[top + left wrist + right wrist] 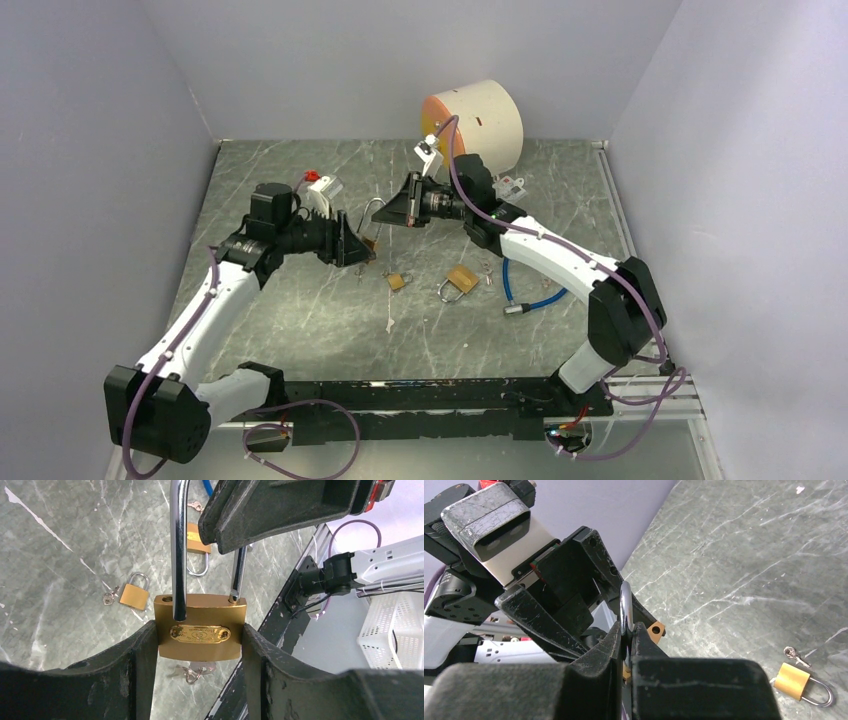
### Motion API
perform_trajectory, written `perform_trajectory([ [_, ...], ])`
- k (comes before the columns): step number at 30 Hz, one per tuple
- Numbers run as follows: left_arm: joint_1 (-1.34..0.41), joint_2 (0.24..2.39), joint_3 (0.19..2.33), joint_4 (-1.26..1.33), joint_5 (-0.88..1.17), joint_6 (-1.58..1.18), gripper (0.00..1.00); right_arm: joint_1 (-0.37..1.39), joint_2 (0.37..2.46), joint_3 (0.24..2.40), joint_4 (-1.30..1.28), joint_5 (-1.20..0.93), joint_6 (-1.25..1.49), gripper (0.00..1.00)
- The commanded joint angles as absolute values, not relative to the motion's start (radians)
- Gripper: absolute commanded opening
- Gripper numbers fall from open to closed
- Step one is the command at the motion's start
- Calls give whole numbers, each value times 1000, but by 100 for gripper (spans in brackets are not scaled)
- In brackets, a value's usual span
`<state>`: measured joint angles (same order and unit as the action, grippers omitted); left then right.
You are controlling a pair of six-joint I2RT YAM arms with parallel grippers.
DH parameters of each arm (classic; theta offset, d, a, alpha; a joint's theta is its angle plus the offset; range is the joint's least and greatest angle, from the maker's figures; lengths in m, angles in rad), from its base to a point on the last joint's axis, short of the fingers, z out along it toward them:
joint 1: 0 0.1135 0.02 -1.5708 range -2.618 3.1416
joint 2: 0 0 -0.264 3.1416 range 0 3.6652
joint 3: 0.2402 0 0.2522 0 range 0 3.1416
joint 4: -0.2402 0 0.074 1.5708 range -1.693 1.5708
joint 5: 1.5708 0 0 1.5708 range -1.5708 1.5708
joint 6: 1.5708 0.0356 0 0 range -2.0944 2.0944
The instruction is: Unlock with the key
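The left hand (200,642) fills the bottom of its own wrist view, its two fingers (137,665) on the sides of the big brass padlock (200,612), which it holds upright off the desk (60,555), a little left of the middle. A bunch of keys (191,672) hangs under the lock's body, apparently from the keyhole, though the slot itself is hidden. The steel loop (178,540) rises from the top. Its right leg goes into the body, while the left leg ends in front of the brass face, beside a hole that looks empty. The right hand (625,630) reaches in from the far right and is shut with nothing between its fingers, its tips against the side of that loop.

On the desk nearer the arm bases lie a small padlock (397,281) with a key beside it, a second padlock (458,282), and a blue cable (530,295) to the right.

By the look of the freed leg, the key turn is done and the step in hand is drawing the loop clear. The left hand is now opening on the lock's body.
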<state>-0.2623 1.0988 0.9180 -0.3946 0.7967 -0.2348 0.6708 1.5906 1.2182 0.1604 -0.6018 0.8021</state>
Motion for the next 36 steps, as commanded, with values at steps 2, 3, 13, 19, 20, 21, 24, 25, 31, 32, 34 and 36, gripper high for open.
perform_trajectory([
  [2, -267, 1057, 969, -423, 790, -290, 89, 666, 1531, 1218, 245, -496, 763, 0],
  [3, -267, 1039, 964, -422, 766, -287, 93, 666, 1533, 1216, 218, -469, 761, 0],
  [13, -266, 890, 876, -455, 471, -373, 94, 665, 1678, 1314, -54, -249, 764, 0],
  [19, -267, 897, 861, -496, 436, -469, 93, 665, 1836, 1404, -104, -214, 764, 0],
  [20, -267, 897, 855, -491, 442, -483, 93, 665, 1863, 1421, -96, -217, 761, 0],
  [21, -267, 899, 850, -486, 445, -496, 92, 665, 1887, 1444, -93, -213, 758, 0],
  [24, -267, 902, 845, -483, 420, -529, 92, 667, 1983, 1538, -107, -214, 750, 0],
  [25, -267, 907, 849, -489, 402, -533, 92, 666, 2020, 1572, -115, -220, 748, 0],
  [31, -267, 941, 893, -501, 337, -541, 92, 666, 2214, 1740, -56, -295, 751, 0],
  [32, -267, 947, 895, -498, 325, -541, 93, 665, 2243, 1769, -38, -309, 746, 0],
  [34, -266, 964, 898, -490, 309, -543, 93, 665, 2305, 1835, -8, -329, 731, 0],
  [36, -266, 987, 900, -479, 300, -544, 93, 665, 2358, 1888, 39, -341, 710, 0],
])
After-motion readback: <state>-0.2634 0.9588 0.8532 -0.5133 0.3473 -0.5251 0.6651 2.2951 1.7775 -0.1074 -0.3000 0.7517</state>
